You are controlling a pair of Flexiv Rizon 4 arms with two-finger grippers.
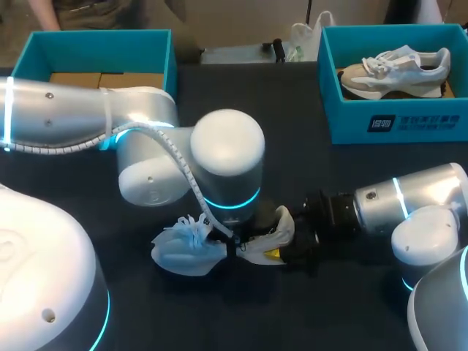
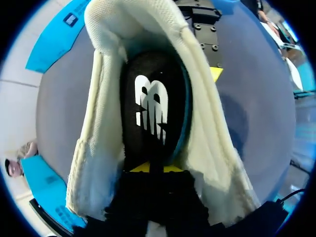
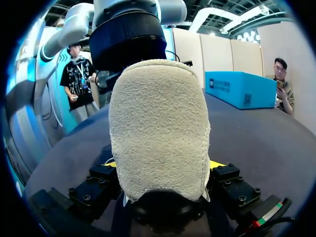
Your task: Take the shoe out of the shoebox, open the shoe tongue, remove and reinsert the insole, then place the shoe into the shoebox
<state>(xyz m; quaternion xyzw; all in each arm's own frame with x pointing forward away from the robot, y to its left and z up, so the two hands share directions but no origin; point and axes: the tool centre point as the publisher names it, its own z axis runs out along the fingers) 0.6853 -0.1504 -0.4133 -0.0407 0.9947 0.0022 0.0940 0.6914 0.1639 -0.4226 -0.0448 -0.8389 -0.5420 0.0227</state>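
Though hidden overhead, insole (image 2: pixel 153 108) before left hand (image 2: pixel 150 168), grip unclear; right hand (image 3: pixel 163 165) clamped on shoe (image 3: pixel 158 123).

My left arm (image 1: pixel 88 117) comes in from the left and bends over the middle of the table. Its wrist (image 1: pixel 230 157) points straight down, with the left gripper (image 2: pixel 155 168) under it. My right arm (image 1: pixel 409 201) lies low and reaches sideways. The right gripper (image 3: pixel 164 164) presses its yellow fingers (image 3: pixel 217 164) on both sides of the shoe (image 3: pixel 158 113) heel.

Logo (image 2: pixel 151 112) on insole (image 2: pixel 170 69); label (image 1: pixel 417 122) on shoebox (image 1: pixel 351 121)
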